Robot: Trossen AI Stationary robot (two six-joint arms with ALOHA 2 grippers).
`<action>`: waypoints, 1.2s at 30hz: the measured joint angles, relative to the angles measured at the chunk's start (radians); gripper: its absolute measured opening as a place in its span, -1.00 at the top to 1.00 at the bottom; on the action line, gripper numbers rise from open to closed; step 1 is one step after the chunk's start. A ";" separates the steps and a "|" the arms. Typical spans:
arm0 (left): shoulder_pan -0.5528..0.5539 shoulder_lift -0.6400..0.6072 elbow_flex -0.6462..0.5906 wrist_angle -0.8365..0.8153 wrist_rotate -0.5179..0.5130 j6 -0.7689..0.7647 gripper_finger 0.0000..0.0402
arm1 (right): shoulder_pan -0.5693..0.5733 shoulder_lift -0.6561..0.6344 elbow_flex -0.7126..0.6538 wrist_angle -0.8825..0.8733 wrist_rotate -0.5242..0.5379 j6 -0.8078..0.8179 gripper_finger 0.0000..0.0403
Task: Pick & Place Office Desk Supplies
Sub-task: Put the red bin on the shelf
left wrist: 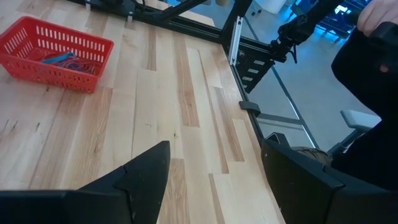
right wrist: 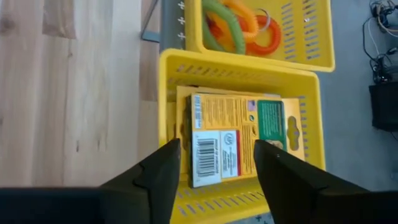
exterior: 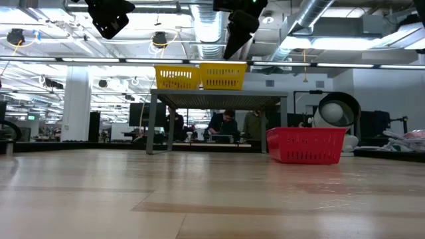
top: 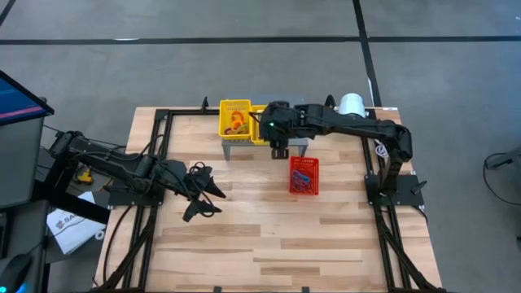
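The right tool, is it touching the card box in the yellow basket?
Apart. In the right wrist view the right tool hangs open above the card box, which lies flat in the yellow basket.

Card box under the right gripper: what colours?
Yellow card box with a green panel; clearest in the right wrist view.
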 joint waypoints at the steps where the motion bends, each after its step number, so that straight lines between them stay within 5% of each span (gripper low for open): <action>1: 0.000 0.000 0.000 0.000 0.000 0.000 -0.24 | -0.001 0.000 0.000 -0.002 0.000 0.000 0.00; 16: 0.000 0.000 0.000 -0.009 0.000 0.012 -0.24 | 0.121 -0.209 0.000 -0.029 0.000 0.093 -0.06; 25: 0.001 -0.005 0.000 -0.009 -0.009 0.131 -0.24 | 0.256 -0.227 -0.008 -0.033 -0.002 0.098 -0.06; 36: 0.001 -0.218 -0.035 0.020 -0.119 0.250 -0.24 | 0.239 -0.355 -0.266 0.181 -0.141 0.066 -0.06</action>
